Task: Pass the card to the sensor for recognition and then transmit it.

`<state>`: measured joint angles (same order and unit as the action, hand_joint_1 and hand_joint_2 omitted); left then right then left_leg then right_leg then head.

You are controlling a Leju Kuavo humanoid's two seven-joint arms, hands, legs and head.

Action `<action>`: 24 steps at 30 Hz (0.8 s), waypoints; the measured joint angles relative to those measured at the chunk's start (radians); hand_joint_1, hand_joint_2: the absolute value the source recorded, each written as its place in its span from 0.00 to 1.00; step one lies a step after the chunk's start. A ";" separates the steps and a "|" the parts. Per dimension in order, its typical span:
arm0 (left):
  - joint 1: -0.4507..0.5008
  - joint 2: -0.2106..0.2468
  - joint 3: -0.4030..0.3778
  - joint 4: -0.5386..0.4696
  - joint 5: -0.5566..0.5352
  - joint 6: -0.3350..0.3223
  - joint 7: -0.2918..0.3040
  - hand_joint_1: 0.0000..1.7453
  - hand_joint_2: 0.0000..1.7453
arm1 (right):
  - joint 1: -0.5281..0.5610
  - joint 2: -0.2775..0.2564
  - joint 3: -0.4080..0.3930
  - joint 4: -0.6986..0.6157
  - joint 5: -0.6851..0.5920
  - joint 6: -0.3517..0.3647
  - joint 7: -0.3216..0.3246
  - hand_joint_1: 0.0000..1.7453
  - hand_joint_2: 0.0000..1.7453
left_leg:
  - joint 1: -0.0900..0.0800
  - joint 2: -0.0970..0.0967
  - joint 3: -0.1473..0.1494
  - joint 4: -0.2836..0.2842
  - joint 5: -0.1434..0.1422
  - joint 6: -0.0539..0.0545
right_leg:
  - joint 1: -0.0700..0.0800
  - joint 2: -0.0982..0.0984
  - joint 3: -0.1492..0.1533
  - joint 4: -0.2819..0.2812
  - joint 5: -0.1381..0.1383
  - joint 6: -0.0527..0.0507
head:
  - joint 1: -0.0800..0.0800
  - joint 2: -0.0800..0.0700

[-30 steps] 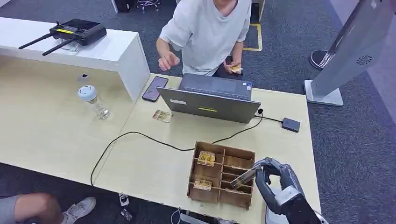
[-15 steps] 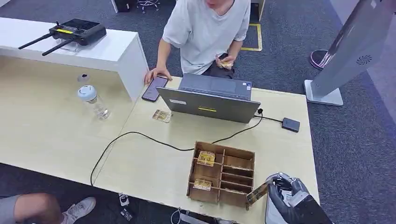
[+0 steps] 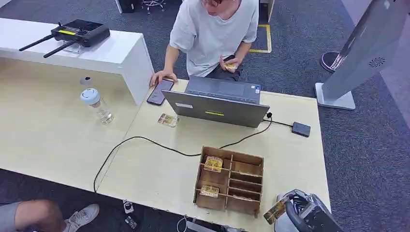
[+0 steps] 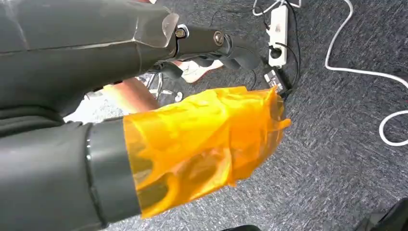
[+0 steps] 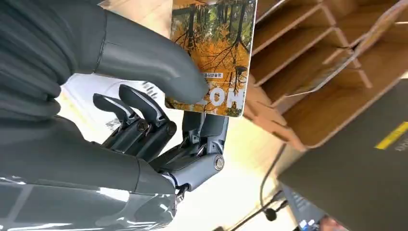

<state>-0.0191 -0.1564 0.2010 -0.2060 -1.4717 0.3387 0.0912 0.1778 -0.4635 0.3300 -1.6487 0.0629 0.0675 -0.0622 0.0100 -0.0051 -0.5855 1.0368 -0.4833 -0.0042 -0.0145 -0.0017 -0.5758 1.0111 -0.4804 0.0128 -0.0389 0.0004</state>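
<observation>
The pale wood-grain table (image 3: 145, 169) is a broad flat slab, and a second light surface joins it on the left beneath a white raised counter (image 3: 96, 53). Around it lies dark, coarse carpet (image 3: 367, 145), with a grey slanted kiosk stand (image 3: 358, 53) off the table's far right corner. A person in a light shirt (image 3: 212, 29) sits at the far edge, one hand on a dark phone (image 3: 159, 92) lying flat near that edge.

A grey laptop (image 3: 217, 101) stands open at the far edge, its smooth lid facing the robot. A thin black cable (image 3: 145, 141) curves across the middle of the table toward the near edge. A small dark rectangular device (image 3: 300, 129) lies near the right edge, wired to the laptop, and a pale flat sensor lies by the near right corner.

A brown wooden box (image 3: 229, 180) with thin slotted dividers sits at the near edge; cards lie in its left compartments. A clear ribbed bottle (image 3: 96, 105) stands upright on the left surface.

The right hand (image 5: 159, 110), dark grey and jointed, is off the table's near right corner and pinches a glossy card (image 5: 216, 53) printed with orange autumn trees between thumb and fingers, just beside the box's near right corner.

The left hand (image 4: 192, 144) is wrapped in crinkled orange film over the carpet; I cannot tell how its fingers lie.
</observation>
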 joint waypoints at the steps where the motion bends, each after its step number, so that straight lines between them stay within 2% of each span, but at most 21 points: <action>1: 0.000 0.000 0.000 0.000 0.000 0.000 0.000 0.00 0.00 | 0.001 -0.006 0.000 0.000 0.001 -0.001 0.002 1.00 1.00 | 0.000 0.000 0.000 0.000 0.000 0.000 | 0.000 0.000 0.000 0.000 0.000 0.000 | 0.000 0.000; 8: 0.000 0.000 0.000 0.000 0.003 0.000 0.002 0.00 0.00 | 0.009 -0.044 0.001 0.002 0.065 -0.025 0.038 1.00 1.00 | 0.000 0.000 0.000 0.000 0.000 0.000 | 0.000 0.000 0.000 0.000 0.000 0.000 | 0.000 0.000; 18: 0.000 0.000 0.000 0.000 0.006 0.000 0.002 0.00 0.00 | 0.007 -0.062 0.003 0.006 0.105 -0.024 0.063 1.00 1.00 | 0.000 0.000 0.000 0.000 0.000 0.000 | 0.000 0.000 0.000 0.000 0.000 0.000 | 0.000 0.000; 24: 0.000 0.000 0.000 0.000 0.008 0.001 0.005 0.00 0.00 | 0.003 -0.065 0.014 0.008 0.195 -0.044 0.107 1.00 1.00 | 0.000 0.000 0.000 0.000 0.000 0.000 | 0.000 0.000 0.000 0.000 0.000 0.000 | 0.000 0.000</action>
<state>-0.0191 -0.1568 0.2010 -0.2060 -1.4637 0.3399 0.0958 0.1811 -0.5287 0.3437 -1.6407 0.2576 0.0240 0.0450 0.0100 -0.0051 -0.5855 1.0368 -0.4833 -0.0041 -0.0145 -0.0018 -0.5758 1.0111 -0.4804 0.0128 -0.0393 0.0004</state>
